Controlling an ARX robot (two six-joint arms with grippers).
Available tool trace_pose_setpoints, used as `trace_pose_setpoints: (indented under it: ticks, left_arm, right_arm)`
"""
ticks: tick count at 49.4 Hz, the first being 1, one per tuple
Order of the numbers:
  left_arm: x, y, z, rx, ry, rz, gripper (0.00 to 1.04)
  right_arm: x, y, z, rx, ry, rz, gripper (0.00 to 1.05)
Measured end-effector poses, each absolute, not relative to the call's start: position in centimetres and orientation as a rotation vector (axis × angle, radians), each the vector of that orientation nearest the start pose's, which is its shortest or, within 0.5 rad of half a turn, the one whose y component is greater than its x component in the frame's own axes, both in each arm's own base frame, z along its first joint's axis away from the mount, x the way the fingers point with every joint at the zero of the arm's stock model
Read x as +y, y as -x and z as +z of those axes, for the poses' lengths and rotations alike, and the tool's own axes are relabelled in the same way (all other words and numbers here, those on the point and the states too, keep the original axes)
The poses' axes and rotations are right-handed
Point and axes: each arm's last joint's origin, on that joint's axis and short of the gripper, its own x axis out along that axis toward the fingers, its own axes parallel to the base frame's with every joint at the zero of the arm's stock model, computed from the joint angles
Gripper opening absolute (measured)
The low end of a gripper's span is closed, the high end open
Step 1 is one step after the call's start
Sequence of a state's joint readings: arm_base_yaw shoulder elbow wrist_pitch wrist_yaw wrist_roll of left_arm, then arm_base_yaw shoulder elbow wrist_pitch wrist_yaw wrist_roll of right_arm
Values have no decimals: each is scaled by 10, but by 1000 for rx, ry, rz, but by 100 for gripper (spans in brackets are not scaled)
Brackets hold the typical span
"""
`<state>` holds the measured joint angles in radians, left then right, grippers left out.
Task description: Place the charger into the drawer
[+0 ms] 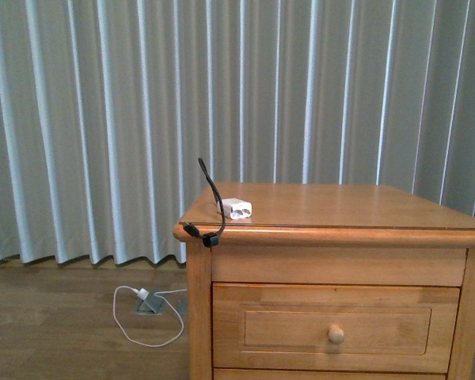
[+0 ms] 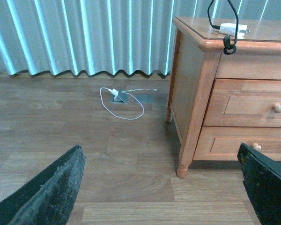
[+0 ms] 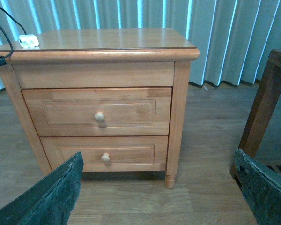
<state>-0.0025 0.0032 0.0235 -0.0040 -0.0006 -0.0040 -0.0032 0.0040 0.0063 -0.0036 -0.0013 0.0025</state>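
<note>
Charger (image 1: 239,209): one, lying near the front left corner of the nightstand (image 1: 340,207) top, its black cable (image 1: 210,184) arching up and over the edge. Likely light, rigid, smooth; pinch the white body, not the limp cable. Drawers: two, both shut, upper drawer (image 3: 97,112) the target, lower drawer (image 3: 105,152) beneath. Left gripper (image 2: 159,187) and right gripper (image 3: 157,187): jaws wide apart, empty. White cable (image 2: 112,93): one, on the floor (image 2: 61,131).

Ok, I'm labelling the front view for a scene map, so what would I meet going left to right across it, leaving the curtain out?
White floor cable with its plug → charger near the left front corner of the nightstand top → drawer knob.
</note>
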Motion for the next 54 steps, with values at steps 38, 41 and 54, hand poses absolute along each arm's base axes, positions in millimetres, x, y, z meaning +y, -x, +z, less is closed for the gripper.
trace_pose_setpoints:
  ticks: [38,41,54]
  left_arm:
    - [0,-96,171,-16,4,-2,99]
    - [0,-96,171,-16,4,-2,99]
    - [0,-96,171,-16,4,-2,99]
  right_arm:
    - [0,-98,165,1,-2,-2,96]
    - [0,-98,165,1,-2,-2,96]
    - [1,-98,164,88,-9,78,96]
